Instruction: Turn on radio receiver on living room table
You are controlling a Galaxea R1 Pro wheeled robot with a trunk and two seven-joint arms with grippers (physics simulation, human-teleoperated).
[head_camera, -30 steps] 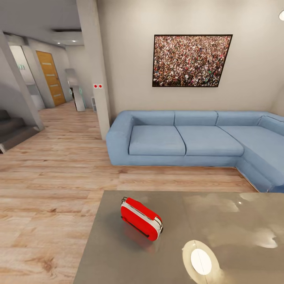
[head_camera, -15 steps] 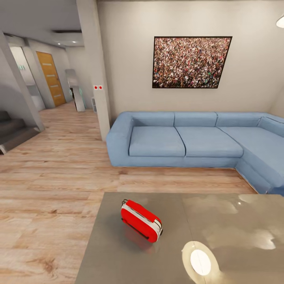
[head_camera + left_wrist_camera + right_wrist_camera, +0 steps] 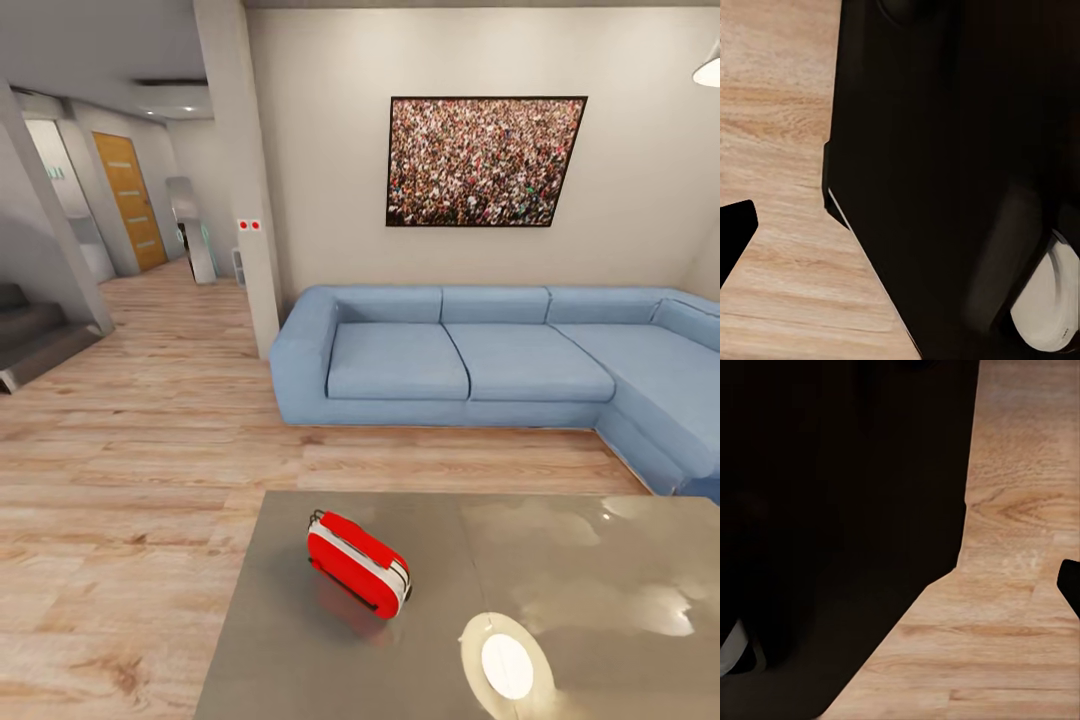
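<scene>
The radio receiver [image 3: 358, 562] is a small red box with a white band and a thin black handle. It rests at an angle on the near-left part of the table [image 3: 590, 570], whose glossy grey top mirrors a ceiling light. Its dial and grille face away or are too small to make out. In the left wrist view a black fingertip [image 3: 731, 232] hangs over the wood floor beside the robot's dark body. Another black fingertip [image 3: 1071, 583] shows in the right wrist view, also over floor.
A blue L-shaped sofa [image 3: 480, 360] stands behind the table under a framed crowd picture [image 3: 485, 160]. Wood floor [image 3: 130, 480] lies left of the table. A grey column [image 3: 245, 180], stairs [image 3: 30, 340] and a hallway with an orange door [image 3: 130, 200] are at the left.
The whole head picture has slid down a little, so the camera has moved. The radio receiver keeps its place on the table.
</scene>
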